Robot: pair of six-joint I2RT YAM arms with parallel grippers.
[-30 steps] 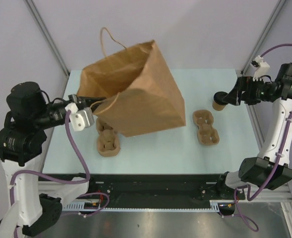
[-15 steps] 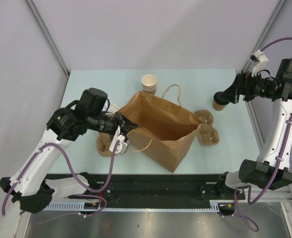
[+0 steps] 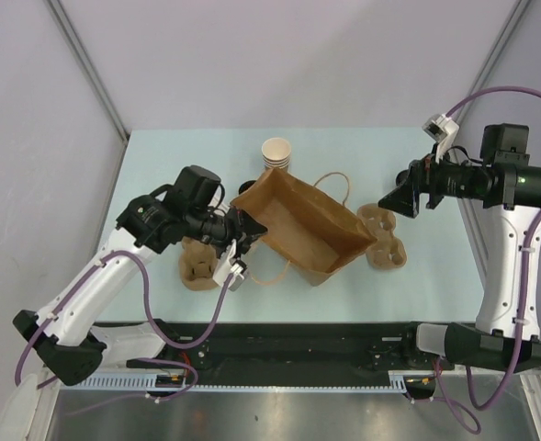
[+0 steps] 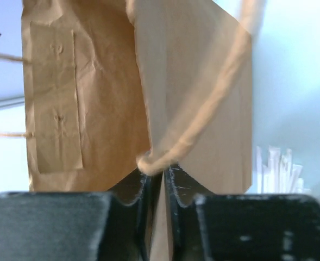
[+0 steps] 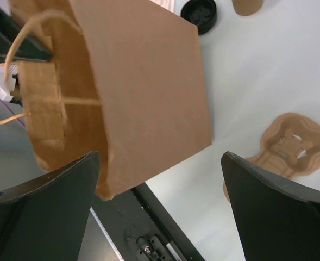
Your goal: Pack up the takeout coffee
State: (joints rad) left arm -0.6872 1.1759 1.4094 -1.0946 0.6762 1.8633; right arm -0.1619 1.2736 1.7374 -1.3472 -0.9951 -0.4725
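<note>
Judging by the bare interior of the paper bag (image 3: 298,216), which stands mouth up at mid-table, nothing is packed yet. Only the bag has been set up.

The left gripper (image 3: 242,241) is closed to a thin slit on the bag's left rim, with the paper wall and handle cord between its fingers. The right gripper (image 3: 397,196) hangs wide apart and empty near the bag's right end, above the right cup carrier (image 3: 385,241).

No takeout coffee cup is plainly visible. The right wrist view catches only the base of a tan cup (image 5: 246,5) at its top edge, with a black lid (image 5: 199,12) lying just beside it, and whether that cup belongs to the stack of lidless cups (image 3: 276,152) cannot be told. Fetching, loading and any use of the left cup carrier (image 3: 197,265) all appear outstanding.

A second ago the bag loomed large, tipped on its side and hiding the stack; it now stands upright. The right gripper has shifted left over the spot where a tan cup stood.
</note>
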